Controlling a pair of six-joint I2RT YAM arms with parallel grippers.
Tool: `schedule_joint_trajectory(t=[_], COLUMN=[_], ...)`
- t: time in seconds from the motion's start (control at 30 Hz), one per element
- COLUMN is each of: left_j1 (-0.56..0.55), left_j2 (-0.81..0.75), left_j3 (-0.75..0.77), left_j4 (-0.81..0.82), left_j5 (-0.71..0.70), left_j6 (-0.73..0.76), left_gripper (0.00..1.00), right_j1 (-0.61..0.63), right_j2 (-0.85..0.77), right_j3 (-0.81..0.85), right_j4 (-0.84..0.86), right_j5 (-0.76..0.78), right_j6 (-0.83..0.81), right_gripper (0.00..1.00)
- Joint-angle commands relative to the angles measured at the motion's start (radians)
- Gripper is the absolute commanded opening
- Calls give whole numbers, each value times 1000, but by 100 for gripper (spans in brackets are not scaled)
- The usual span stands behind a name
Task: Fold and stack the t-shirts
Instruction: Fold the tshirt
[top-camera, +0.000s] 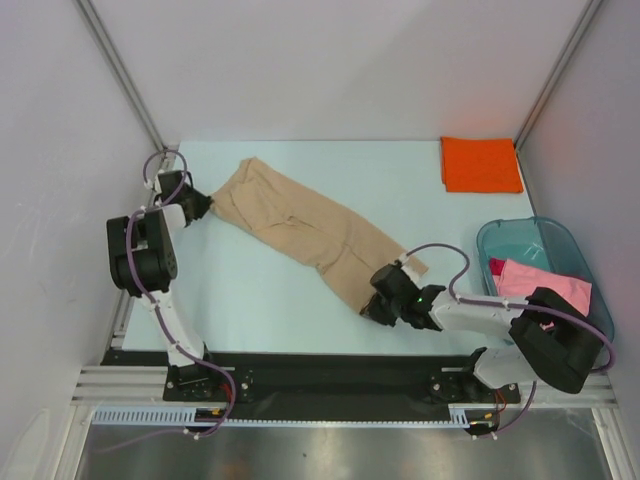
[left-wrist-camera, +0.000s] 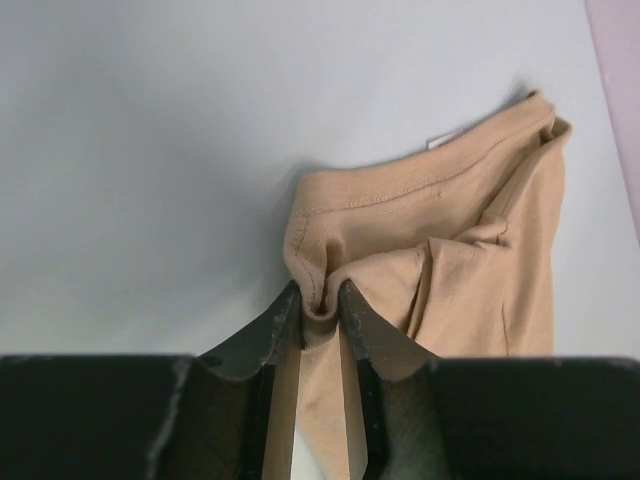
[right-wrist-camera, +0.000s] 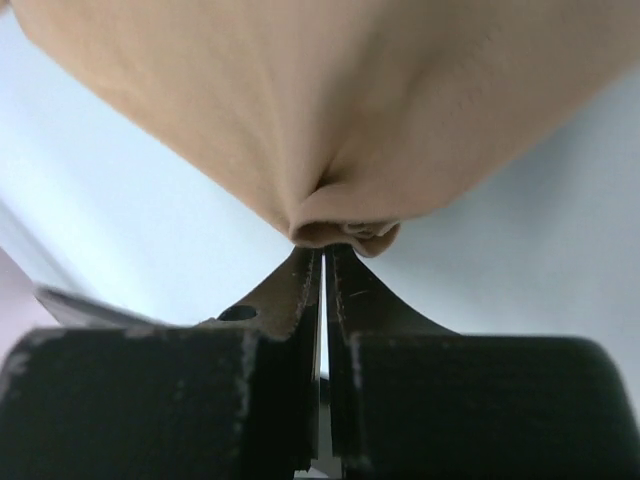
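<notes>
My left claw pinches the tan t-shirt at a stitched hem; my right claw pinches its far end. The cloth runs between them, narrow and wrinkled.

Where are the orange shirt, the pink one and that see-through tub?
orange t-shirt (top-camera: 481, 165): top view, middle of the cloth.
pink t-shirt (top-camera: 545, 281): top view, middle of its visible cloth.
teal tub (top-camera: 520, 245): top view, bare inside near its far wall.

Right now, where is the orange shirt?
In the top view, the orange shirt lies folded at the far right corner of the table, beyond the teal tub.
</notes>
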Motion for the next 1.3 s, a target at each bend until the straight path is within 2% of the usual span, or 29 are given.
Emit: schedule_joint_trajectory(t=[0.0, 0.1, 0.2, 0.23, 0.27, 0.33, 0.37, 0.4, 0.43, 0.47, 0.5, 0.53, 0.6, 0.63, 0.67, 0.73, 0.83, 0.87, 1.03, 1.27], left_j1=[49, 80, 91, 91, 92, 91, 92, 92, 92, 91, 91, 91, 92, 94, 92, 92, 92, 91, 91, 91], left_j2=[38, 98, 156, 170, 174, 133, 109, 57, 31, 4, -28, -81, -135, -175, -187, -201, -207, -197, -91, 33], left_j3=[134, 263, 365, 401, 437, 427, 400, 389, 381, 355, 337, 314, 234, 205, 147, 96, 8, -16, 27, 126], left_j4=[-27, -110, -129, -208, -225, -228, -230, -241, -265, -273, -277, -279, -282, -271, -261, -227, -172, -158, -141, -141], left_j5=[42, 105, 196, 203, 208, 214, 200, 185, 159, 151, 146, 139, 137, 155, 172, 209, 252, 261, 324, 338], left_j6=[79, 123, 172, 189, 209, 223, 234, 240, 246, 257, 257, 257, 248, 240, 228, 209, 168, 156, 136, 113], left_gripper=[26, 26, 32, 40, 45, 55, 58, 61, 63, 64, 65, 68, 69, 71, 70, 71, 71, 71, 66, 62], right_j1=[154, 255, 289, 291, 291, 291, 286, 280, 273, 259, 225, 185, 14, -48, -165, -240, -297, -306, -358, -370], right_j2=[15, 11, 6, 5, -1, -21, -37, -47, -60, -83, -84, -80, -26, 9, 44, 171, 362, 423, 781, 1113], right_j3=[27, 56, 101, 120, 139, 199, 219, 281, 306, 331, 352, 405, 446, 508, 541, 623, 820, 937, 1268, 1685], right_j4=[-106, -141, -152, -166, -176, -215, -216, -280, -300, -304, -298, -298, -237, -217, -190, -115, -77, -72, -68, -199], right_j5=[20, 12, -24, -40, -47, -55, -76, -78, -46, -44, -60, -102, -182, -283, -328, -423, -443, -460, -610, -686], right_j6=[116, 106, 5, -76, -116, -199, -297, -337, -383, -449, -561, -621, -753, -778, -801, -882, -988, -1000, -996, -1008], right_gripper=[0, 0, 2, 14, 21, 41, 51, 55, 64, 70, 72, 72, 75, 75, 76, 75, 75, 75, 72, 70])
